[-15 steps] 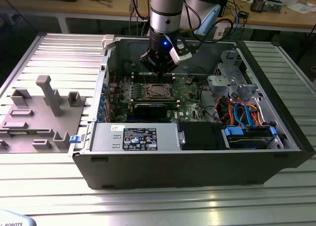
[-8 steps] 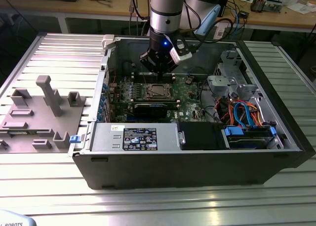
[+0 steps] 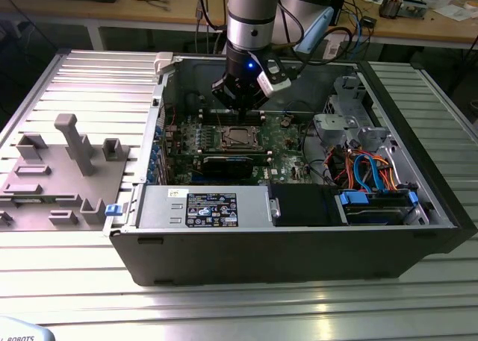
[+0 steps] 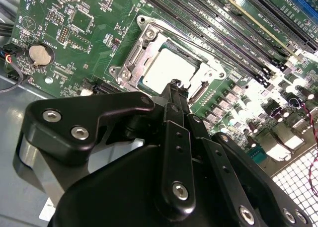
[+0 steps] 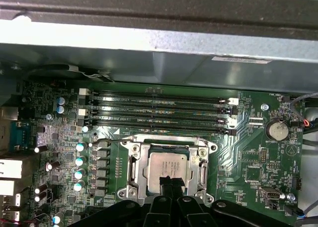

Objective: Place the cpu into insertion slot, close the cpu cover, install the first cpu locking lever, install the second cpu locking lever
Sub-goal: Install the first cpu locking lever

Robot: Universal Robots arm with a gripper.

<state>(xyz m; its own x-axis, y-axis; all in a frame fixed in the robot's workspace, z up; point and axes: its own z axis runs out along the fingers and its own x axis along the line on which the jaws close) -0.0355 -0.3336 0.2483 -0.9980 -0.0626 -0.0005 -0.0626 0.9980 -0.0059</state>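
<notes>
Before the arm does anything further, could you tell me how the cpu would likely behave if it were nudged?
The cpu looks flat and thin with a smooth metal top, so it would probably slide rather than tip or roll. It sits within the cpu cover, which would likely keep it from shifting. It appears stiff, and probably light.

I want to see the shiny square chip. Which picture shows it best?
The first wrist view: the cpu faces the camera, the gripper covering one edge. The second wrist view shows it slanted; in the exterior view it is small.
</notes>
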